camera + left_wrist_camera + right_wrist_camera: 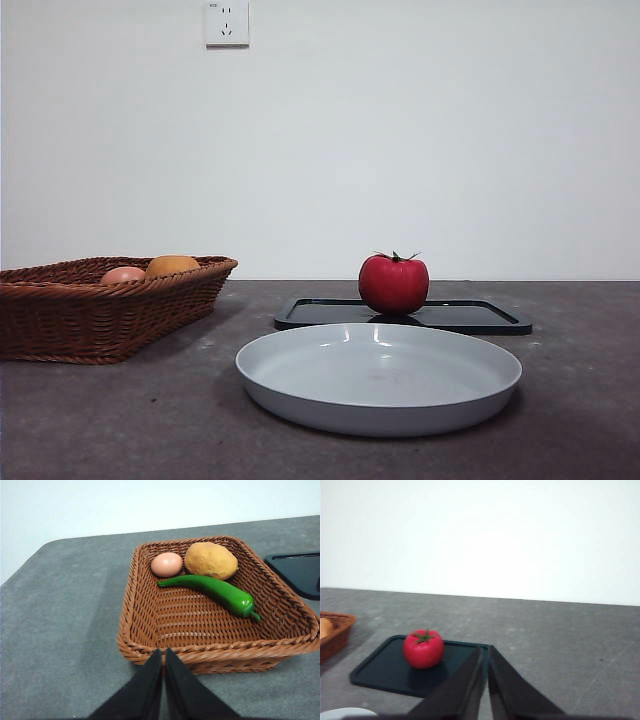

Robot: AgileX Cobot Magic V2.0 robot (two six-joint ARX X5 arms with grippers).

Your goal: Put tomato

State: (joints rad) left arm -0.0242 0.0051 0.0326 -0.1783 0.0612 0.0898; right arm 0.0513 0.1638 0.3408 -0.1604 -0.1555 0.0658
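The red tomato (393,284) with a green stem stands on a flat black tray (480,316) behind a grey round plate (379,377). In the right wrist view the tomato (423,648) sits on the tray (380,672), some way ahead of my right gripper (485,652), which is shut and empty. My left gripper (163,654) is shut and empty, just in front of the near rim of the wicker basket (150,630). Neither arm shows in the front view.
The brown wicker basket (60,310) stands at the left and holds a pale pink-orange egg (166,564), a potato and a green pepper (215,591). A wall with a socket (227,22) stands behind the table.
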